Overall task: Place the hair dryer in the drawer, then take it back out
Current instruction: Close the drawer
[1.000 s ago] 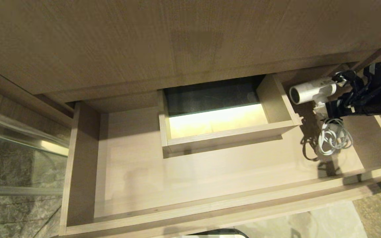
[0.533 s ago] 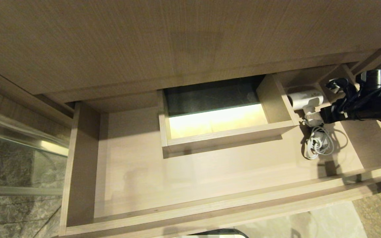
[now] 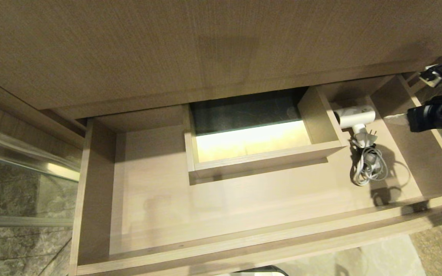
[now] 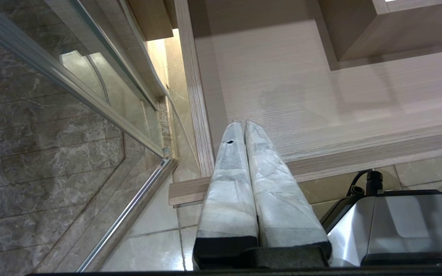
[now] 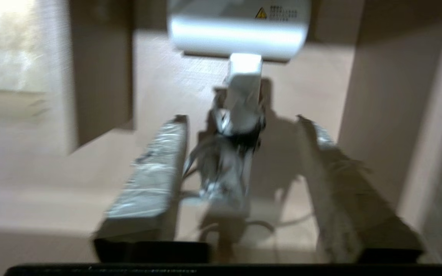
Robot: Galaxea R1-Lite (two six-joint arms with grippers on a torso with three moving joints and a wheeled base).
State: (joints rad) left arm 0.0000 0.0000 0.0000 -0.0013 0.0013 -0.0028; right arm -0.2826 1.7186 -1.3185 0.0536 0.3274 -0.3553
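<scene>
The drawer stands open; the hair dryer lies inside.

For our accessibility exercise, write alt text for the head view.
A white hair dryer lies in the right rear of an open wooden drawer, bundled cord in front of it. The right gripper hangs above the drawer's right wall, clear of it.

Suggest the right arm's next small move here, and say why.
Probably bring the right gripper further up, away from the hair dryer handle. The dryer lies in the drawer beside the boxed cutout, its cord bundled in front; the gripper is open and holds nothing, so only taking it out is left.
</scene>
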